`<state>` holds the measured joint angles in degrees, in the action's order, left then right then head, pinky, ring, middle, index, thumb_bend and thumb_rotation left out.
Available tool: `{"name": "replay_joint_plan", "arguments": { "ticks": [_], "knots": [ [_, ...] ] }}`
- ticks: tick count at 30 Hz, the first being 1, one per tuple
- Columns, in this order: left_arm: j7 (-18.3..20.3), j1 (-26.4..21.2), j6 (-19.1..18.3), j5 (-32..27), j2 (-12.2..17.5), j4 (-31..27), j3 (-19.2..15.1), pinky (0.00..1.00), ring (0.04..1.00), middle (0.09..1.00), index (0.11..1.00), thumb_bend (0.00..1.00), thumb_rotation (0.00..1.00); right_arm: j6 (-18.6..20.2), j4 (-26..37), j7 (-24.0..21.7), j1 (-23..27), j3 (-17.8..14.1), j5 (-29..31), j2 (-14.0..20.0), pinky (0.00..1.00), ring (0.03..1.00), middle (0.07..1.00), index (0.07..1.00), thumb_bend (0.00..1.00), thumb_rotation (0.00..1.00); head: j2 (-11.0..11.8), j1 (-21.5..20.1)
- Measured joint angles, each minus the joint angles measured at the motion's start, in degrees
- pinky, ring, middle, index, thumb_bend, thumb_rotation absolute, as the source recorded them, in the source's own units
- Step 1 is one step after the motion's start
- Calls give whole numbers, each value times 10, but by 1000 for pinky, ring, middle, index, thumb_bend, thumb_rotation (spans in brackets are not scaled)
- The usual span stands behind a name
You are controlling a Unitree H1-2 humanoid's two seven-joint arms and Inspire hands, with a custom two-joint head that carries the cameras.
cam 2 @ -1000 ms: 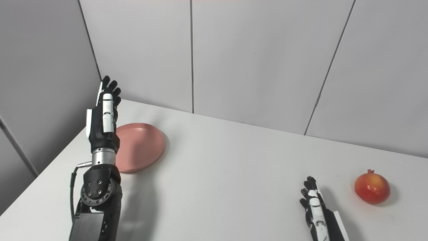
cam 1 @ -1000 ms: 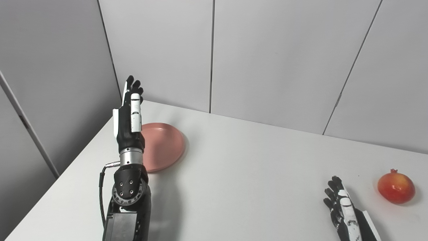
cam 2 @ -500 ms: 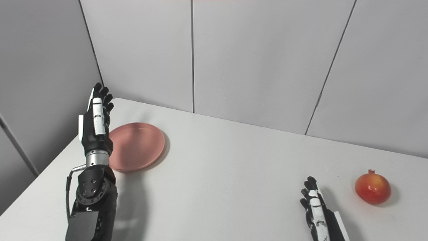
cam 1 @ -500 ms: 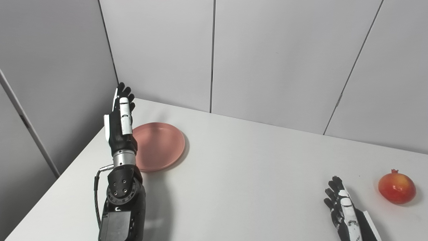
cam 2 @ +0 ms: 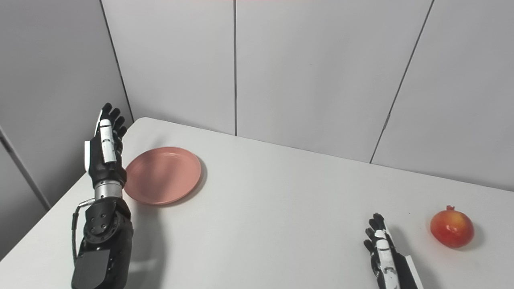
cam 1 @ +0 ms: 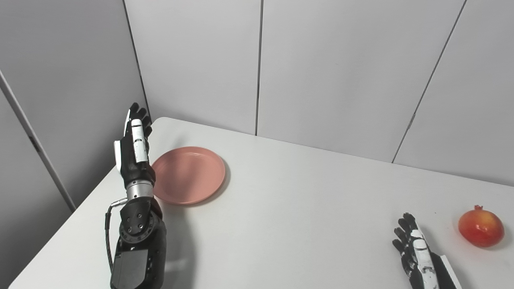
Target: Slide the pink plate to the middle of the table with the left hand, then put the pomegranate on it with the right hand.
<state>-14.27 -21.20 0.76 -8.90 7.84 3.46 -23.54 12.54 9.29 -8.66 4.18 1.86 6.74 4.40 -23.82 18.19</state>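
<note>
Pink plate (cam 1: 188,175) sits near the table's (cam 1: 289,208) far-left corner; my left hand (cam 1: 133,150), fingers spread, has swung outside its left rim, ready to push. Pomegranate (cam 1: 480,228) waits by my idle, open right hand (cam 1: 417,257).

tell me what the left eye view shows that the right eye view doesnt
Only the left eye view: the left hand overlaps the near left rim of the pink plate, and the pomegranate sits close to the picture's right edge.

Only the right eye view: less wall left of the table, more tabletop right of the pomegranate, and the plate's rim almost wholly clear of the hand.

Both: the left hand open and upright beside the plate, the right hand low near the pomegranate, holding nothing.
</note>
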Motion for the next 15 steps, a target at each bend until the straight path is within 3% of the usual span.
{"name": "replay_joint_plan", "arguments": {
  "ticks": [15],
  "knots": [
    [0, 6, 1, -12, 11, 4, -22, 965, 940, 937, 914, 398, 1000, 0, 0, 0, 0, 0, 1, 1, 1000, 1000, 1000, 993, 151, 1000, 2, 3]
  ]
}}
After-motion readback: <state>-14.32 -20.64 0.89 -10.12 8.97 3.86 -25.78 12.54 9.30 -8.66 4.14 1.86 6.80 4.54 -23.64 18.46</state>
